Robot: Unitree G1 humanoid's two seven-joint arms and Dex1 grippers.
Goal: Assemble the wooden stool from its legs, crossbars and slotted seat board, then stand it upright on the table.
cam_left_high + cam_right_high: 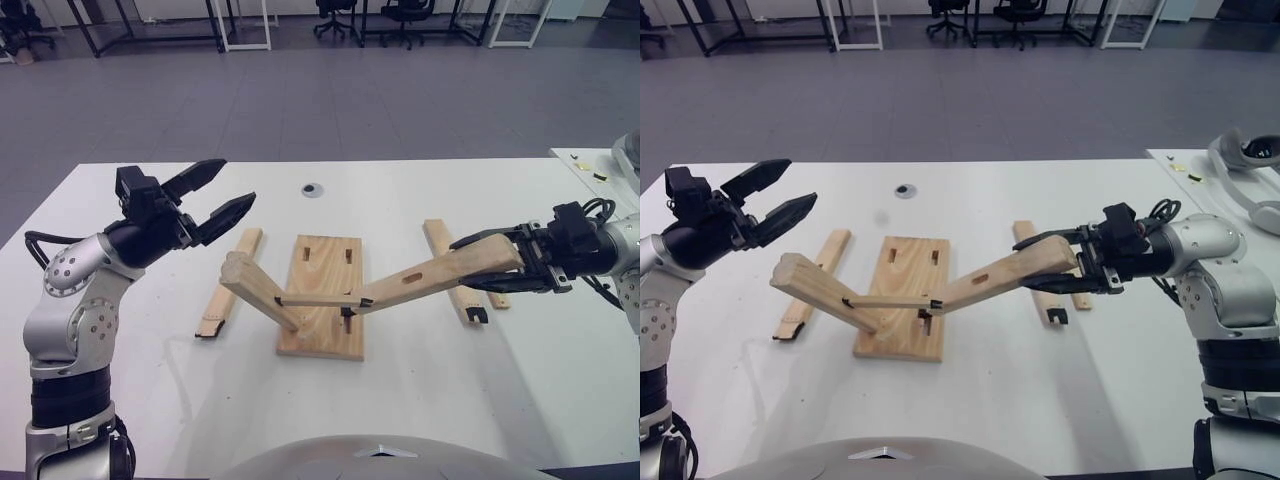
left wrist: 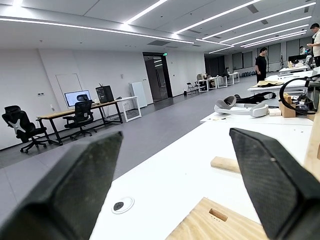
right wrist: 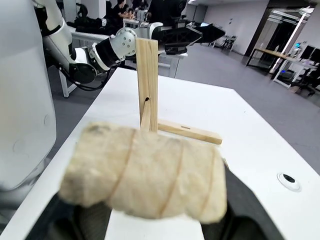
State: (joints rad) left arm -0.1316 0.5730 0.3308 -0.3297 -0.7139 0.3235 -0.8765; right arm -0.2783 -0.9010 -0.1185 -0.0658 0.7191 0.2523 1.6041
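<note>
The slotted seat board [image 1: 322,262] lies flat at the table's middle. On it stands a part-built frame: one leg with a crossbar [image 1: 316,298] fixed to it. My right gripper [image 1: 476,263] is shut on the outer end of a second leg [image 1: 425,277], holding it slanted over the table. The other leg [image 1: 256,286] stands upright, its lower end in the board's front left part. In the right wrist view that far leg [image 3: 147,75] stands beyond the held leg's end [image 3: 145,175]. My left gripper [image 1: 237,181] is open and empty, raised to the left of the frame.
A loose wooden piece [image 1: 230,282] lies left of the board. Another loose wooden piece [image 1: 438,238] lies to its right, partly under the held leg. A cable hole [image 1: 314,190] sits behind the board. A headset [image 1: 1252,165] rests on the neighbouring table at right.
</note>
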